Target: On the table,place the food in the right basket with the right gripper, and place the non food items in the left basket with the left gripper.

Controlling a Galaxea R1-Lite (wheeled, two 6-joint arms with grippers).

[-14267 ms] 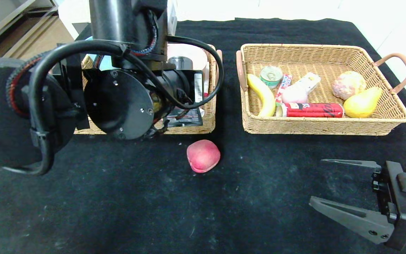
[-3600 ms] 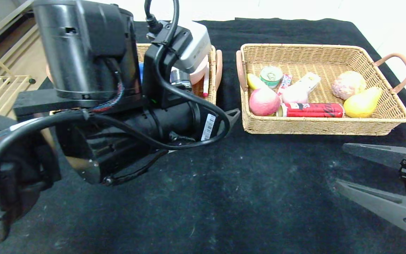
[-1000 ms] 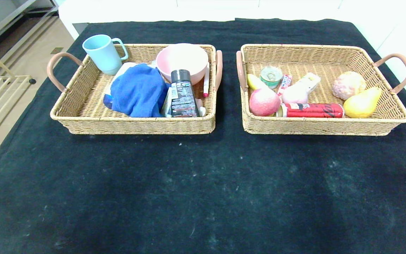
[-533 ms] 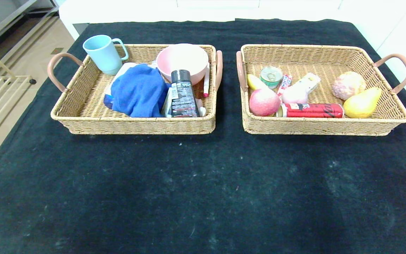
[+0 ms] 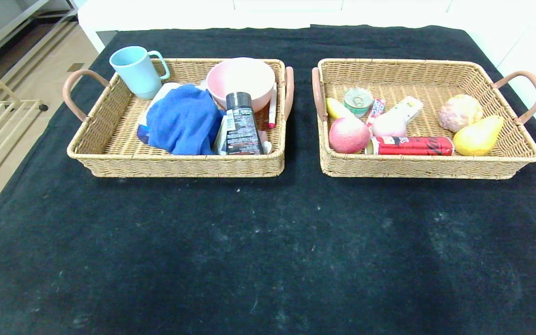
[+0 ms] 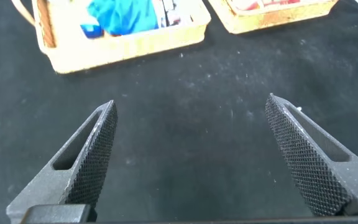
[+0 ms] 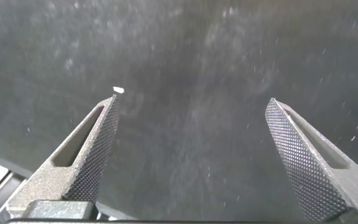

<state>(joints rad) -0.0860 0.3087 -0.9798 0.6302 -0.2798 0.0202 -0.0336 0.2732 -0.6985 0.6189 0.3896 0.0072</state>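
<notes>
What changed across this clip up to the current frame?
The peach went from the black cloth into the right basket, onto the banana. Both arms left the head view; each end effector is open and empty. The black tube now lies in the left basket.

Neither arm appears in the head view. The banana (image 5: 336, 108) shows only its far end at about eleven o'clock of the peach (image 5: 348, 134), which covers the rest. Under the blue cloth (image 5: 182, 119) a white item (image 5: 163, 90) peeks out at twelve o'clock and a dark blue scrap (image 5: 142, 135) at nine; neither can be identified. The black tube (image 5: 242, 125) has print too small to read, and so does the red can (image 5: 412, 145). Behind the tube, a pale object (image 5: 264, 141) at four o'clock is mostly hidden, possibly a cap. In the left wrist view the left basket (image 6: 129, 46) and right basket (image 6: 272, 17) are cut by the frame edge.
</notes>
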